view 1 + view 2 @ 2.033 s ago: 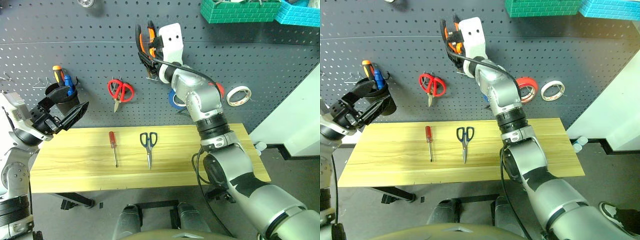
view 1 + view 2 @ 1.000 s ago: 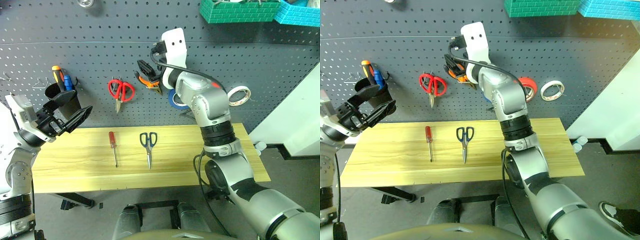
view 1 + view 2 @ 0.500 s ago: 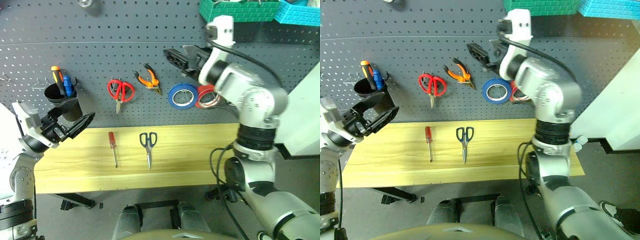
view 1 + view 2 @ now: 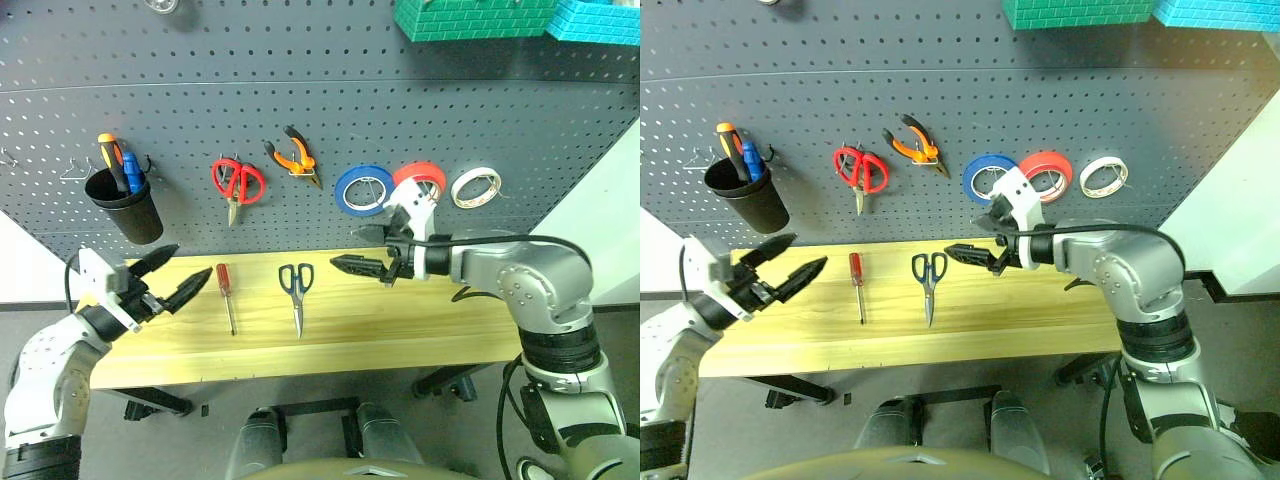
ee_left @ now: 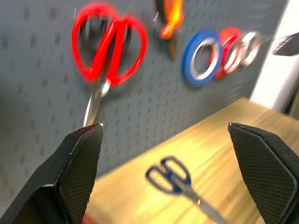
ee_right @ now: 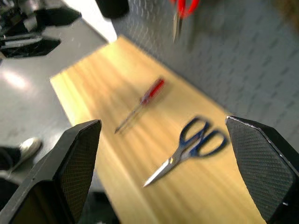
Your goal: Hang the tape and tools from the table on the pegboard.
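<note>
Lying flat on the light wooden plank table [image 4: 420, 330], the slim red-handled screwdriver [image 4: 227, 293] has the dark-blue-handled scissors [image 4: 297, 291] just at its 3 o'clock. Small orange-and-black pliers [image 4: 293, 157] hang on the dark grey pegboard [image 4: 300, 90] at 12. Right gripper [image 4: 358, 252] at the scissors' 3 o'clock, left gripper [image 4: 171, 276] at the screwdriver's 9, both spread wide, empty.
</note>
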Tool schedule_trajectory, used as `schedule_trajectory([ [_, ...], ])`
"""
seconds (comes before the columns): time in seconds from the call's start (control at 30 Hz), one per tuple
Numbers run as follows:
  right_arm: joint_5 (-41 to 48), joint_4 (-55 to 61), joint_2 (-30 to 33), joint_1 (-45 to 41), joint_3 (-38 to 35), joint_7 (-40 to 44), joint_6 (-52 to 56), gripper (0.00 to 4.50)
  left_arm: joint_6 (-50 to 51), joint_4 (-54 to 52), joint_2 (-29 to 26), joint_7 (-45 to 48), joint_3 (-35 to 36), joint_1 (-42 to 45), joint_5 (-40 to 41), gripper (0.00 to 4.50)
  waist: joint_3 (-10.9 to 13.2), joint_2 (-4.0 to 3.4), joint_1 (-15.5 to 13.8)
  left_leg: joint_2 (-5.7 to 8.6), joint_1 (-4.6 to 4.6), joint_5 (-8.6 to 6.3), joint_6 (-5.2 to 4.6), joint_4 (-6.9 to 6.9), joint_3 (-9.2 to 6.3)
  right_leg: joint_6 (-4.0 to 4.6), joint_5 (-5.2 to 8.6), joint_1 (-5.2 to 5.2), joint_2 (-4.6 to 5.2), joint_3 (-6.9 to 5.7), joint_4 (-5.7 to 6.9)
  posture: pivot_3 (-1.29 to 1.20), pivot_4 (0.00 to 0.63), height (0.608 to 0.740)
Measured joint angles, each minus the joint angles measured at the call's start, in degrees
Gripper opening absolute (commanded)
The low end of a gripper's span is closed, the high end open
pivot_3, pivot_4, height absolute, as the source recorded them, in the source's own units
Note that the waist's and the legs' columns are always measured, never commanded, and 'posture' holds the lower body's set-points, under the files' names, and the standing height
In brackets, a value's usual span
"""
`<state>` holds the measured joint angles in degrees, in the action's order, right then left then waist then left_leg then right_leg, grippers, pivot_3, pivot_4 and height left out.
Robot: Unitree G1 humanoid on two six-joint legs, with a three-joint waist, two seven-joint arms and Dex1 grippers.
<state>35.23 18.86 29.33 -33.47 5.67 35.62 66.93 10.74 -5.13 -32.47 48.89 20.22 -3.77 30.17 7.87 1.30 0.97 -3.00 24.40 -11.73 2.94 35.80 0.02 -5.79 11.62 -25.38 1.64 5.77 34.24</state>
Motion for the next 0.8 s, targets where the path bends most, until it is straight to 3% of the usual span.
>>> schedule_trajectory([
  [0.2,-3.9,-7.3,-3.8,-0.6,3.5,-4.7,1.5,4.47,4.4,-1.3,1.6,-7.6,-2.1,-3.2,-3.6,4.5,1.3,0.26,-0.2,0.02,0.09,0.0,-0.16,-0.1,0.26,0.04,-0.02,-0.12,0.22,-0.01,-0.14,0.15,0.202,0.74],
  [0.4,-7.4,-13.0,-7.9,-3.2,6.8,-8.4,4.2,4.47,4.1,-0.2,0.5,-7.2,-2.6,-4.6,-5.6,4.5,2.8,0.26,-0.5,0.01,0.2,0.02,-0.19,-0.64,0.24,0.03,-0.01,-0.53,0.15,-0.04,-0.1,0.17,0.234,0.74],
  [0.57,-10.2,-14.7,-7.6,-3.5,8.6,-8.7,2.6,4.47,5.9,-0.5,1.7,-9.6,-5.5,-2.6,-7.2,4.5,3.6,0.05,-1.2,0.01,0.98,0.04,-0.23,-0.52,0.2,-0.03,-0.01,-1.25,0.07,-0.1,0.02,0.16,0.254,0.74],
  [0.67,-11.2,-14.5,-4.2,-3.0,9.5,-4.9,-1.9,4.47,12.6,-5.8,4.9,-16.7,-9.4,-1.2,-9.3,4.5,4.1,0.11,-1.8,0.03,0.97,0.04,-0.23,-0.43,0.16,-0.08,0.0,-1.15,0.06,-0.1,0.02,0.16,0.263,0.74],
  [0.8,-11.1,-13.3,1.3,1.4,8.9,6.2,-14.4,4.47,23.8,-11.6,10.8,-26.1,-14.3,1.1,-10.6,4.5,4.9,0.13,-1.8,0.04,0.96,0.02,-0.26,-0.08,-0.03,-0.15,0.02,-0.93,0.01,-0.2,0.11,0.16,0.268,0.74],
])
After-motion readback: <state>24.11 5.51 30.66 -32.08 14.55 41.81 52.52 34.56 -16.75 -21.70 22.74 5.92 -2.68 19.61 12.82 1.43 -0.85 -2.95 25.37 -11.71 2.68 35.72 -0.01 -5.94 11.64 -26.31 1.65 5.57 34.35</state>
